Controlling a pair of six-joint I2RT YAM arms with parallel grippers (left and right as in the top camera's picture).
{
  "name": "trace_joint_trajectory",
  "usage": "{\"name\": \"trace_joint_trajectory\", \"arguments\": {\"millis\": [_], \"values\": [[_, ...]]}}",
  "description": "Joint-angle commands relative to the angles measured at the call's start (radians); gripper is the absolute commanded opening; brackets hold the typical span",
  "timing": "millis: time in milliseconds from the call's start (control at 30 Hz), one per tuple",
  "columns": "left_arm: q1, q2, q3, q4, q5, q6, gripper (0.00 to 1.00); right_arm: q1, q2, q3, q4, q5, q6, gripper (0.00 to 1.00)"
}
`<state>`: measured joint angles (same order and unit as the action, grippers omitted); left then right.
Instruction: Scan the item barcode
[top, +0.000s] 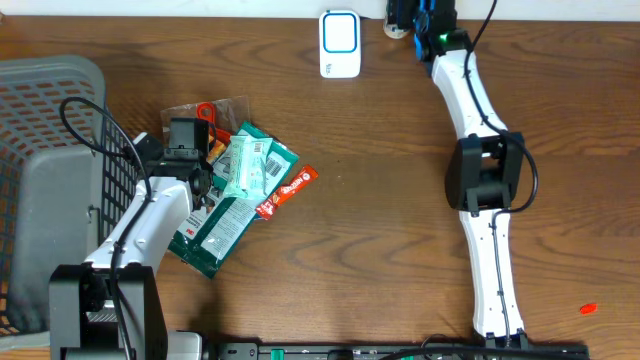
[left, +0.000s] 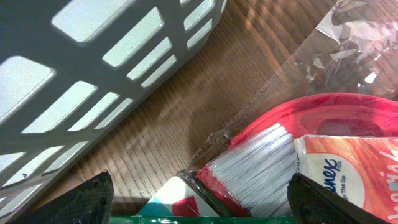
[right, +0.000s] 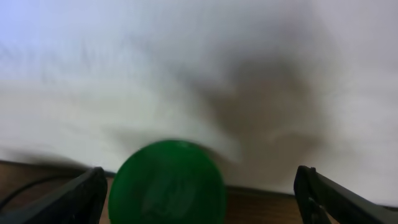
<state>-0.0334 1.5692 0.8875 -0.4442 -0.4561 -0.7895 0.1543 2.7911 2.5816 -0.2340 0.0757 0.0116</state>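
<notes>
**Visitor:** Where does everything stand?

**Me:** Biggest first. The wooden table (top: 400, 230) carries it all. The grey basket (top: 40, 120) sits at its left end, placed there, I judge, so that scanned goods can drop in close by. Just beside it lies the pile of goods (top: 235, 190), one overlapping another. My left pincer (left: 198, 200) hangs right over that pile with its fingers spread wide, gripping nothing.

**Visitor:** And the other arm?

**Me:** It reaches to the far edge, well apart from the pile. My right pincer (right: 199, 194) is spread wide too. A blurred green disc (right: 166, 183) shows between its fingers without touching either, and I cannot tell what it is. The white scanner (top: 340, 43) lies near that arm at the far edge, probably so either arm can reach it.

**Visitor:** Which item gets scanned?

**Me:** None is picked yet, by my reading. Under my left fingers I see a clear bag (left: 336, 43), a red round thing (left: 323, 109), a printed card label lying on it, and white bristles (left: 255, 165) beside that. From above, a pale green packet (top: 245, 170) shows its barcode label (top: 256, 152) upward — the easiest candidate. Whatever I lift must cross to the scanner with its label turned toward it.
</notes>
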Motion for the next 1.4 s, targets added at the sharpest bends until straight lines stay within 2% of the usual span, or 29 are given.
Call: {"name": "trace_joint_trajectory", "arguments": {"millis": [0, 733, 967, 1033, 1367], "values": [[0.006, 0.011, -0.007, 0.002, -0.028, -0.012, 0.89, 0.016, 0.058, 0.007, 0.005, -0.006, 0.022, 0.93], [0.006, 0.011, -0.007, 0.011, -0.028, -0.012, 0.89, -0.003, 0.140, 0.007, 0.119, -0.002, 0.036, 0.82], [0.006, 0.011, -0.007, 0.022, -0.028, -0.012, 0.89, -0.003, 0.154, 0.007, 0.149, -0.002, 0.047, 0.69], [0.006, 0.012, -0.007, 0.026, -0.028, -0.012, 0.89, -0.003, 0.154, 0.007, 0.164, -0.002, 0.048, 0.61], [0.006, 0.013, -0.007, 0.027, -0.028, -0.012, 0.89, 0.005, 0.152, 0.008, 0.170, -0.022, 0.074, 0.46]]}}
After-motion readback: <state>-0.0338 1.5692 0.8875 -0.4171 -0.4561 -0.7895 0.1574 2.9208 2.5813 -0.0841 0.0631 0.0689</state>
